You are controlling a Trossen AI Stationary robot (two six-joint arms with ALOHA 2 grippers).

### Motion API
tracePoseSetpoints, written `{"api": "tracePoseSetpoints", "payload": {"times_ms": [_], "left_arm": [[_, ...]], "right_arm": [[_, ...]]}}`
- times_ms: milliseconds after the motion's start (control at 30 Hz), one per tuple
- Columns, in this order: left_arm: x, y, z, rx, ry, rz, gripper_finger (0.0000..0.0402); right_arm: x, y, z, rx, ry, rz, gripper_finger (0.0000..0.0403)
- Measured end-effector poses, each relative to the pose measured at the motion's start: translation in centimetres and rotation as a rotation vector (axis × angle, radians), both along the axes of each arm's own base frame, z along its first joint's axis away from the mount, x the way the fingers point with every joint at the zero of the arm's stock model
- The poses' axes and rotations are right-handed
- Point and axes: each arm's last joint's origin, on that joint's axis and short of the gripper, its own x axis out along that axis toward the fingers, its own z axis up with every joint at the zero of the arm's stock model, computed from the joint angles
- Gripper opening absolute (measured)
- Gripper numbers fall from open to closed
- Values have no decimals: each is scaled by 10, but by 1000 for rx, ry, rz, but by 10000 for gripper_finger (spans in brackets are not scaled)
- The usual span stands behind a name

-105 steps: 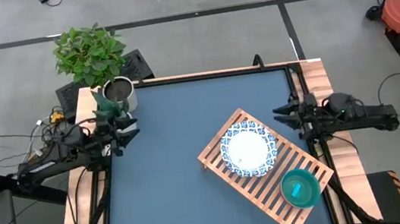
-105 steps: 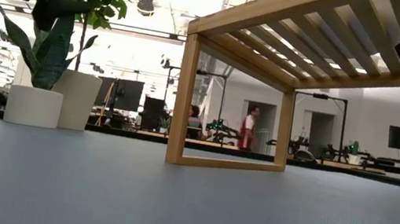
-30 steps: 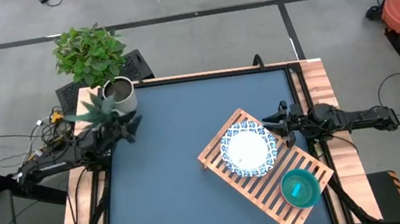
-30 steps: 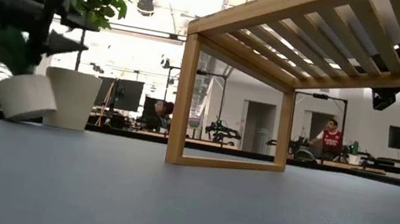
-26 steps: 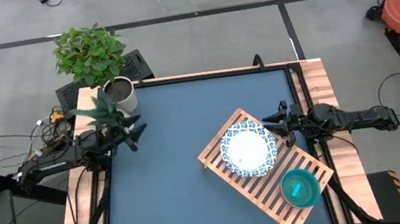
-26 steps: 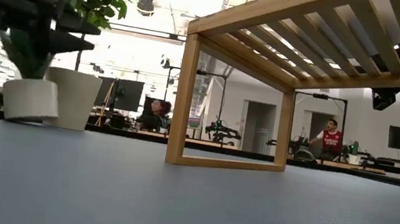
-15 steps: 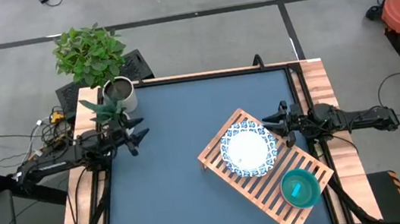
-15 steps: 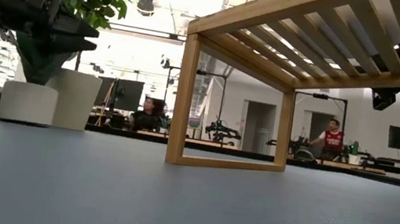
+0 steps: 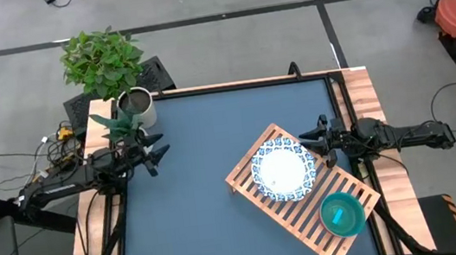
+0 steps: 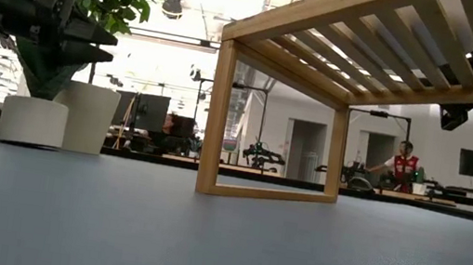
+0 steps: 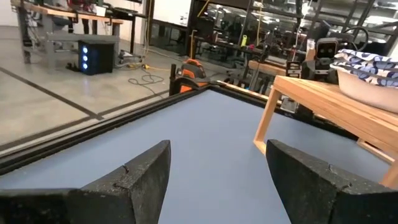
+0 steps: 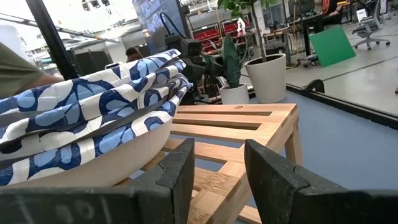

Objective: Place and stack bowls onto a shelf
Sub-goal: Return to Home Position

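Note:
Three white bowls with blue patterned rims point(image 9: 284, 169) sit nested on the far end of the light-wood slatted shelf point(image 9: 301, 209). The teal bowl point(image 9: 342, 214) rests on the shelf's near right end. No magenta or orange-red bowl is in view. My right gripper point(image 9: 310, 146) is open, hovering beside the white bowls' right rim point(image 12: 93, 118) without touching it. My left gripper point(image 9: 158, 153) is open over the table's left part, far from the shelf point(image 11: 323, 106), with nothing between its fingers point(image 11: 217, 180).
A small white pot with a spiky plant point(image 10: 32, 119) and a taller pale pot with a leafy plant point(image 10: 87, 115) stand at the table's far left corner, just behind my left arm. Bare blue tabletop point(image 9: 197, 157) lies between the arms. People move in the room beyond.
The small white pot with the spiky plant, tilted a second ago, has settled upright on the table. My left gripper has moved down and stayed open. My right arm has moved down and slightly toward the white bowls.

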Motion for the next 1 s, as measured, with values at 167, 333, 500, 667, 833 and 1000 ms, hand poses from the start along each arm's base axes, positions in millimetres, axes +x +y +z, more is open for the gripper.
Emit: {"api": "tracePoseSetpoints", "payload": {"times_ms": [167, 333, 500, 667, 833, 1000], "left_arm": [[0, 0, 0, 27, 15, 2, 250], [0, 0, 0, 49, 26, 6, 250], [0, 0, 0, 56, 31, 6, 250], [0, 0, 0, 57, 31, 9, 250], [0, 0, 0, 67, 37, 12, 250], [0, 1, 0, 96, 52, 28, 250]], "right_arm": [[0, 0, 0, 0, 0, 0, 166], [0, 0, 0, 0, 0, 0, 166], [0, 0, 0, 0, 0, 0, 166], [0, 0, 0, 0, 0, 0, 166], [0, 0, 0, 0, 0, 0, 166], [0, 0, 0, 0, 0, 0, 166]]}}
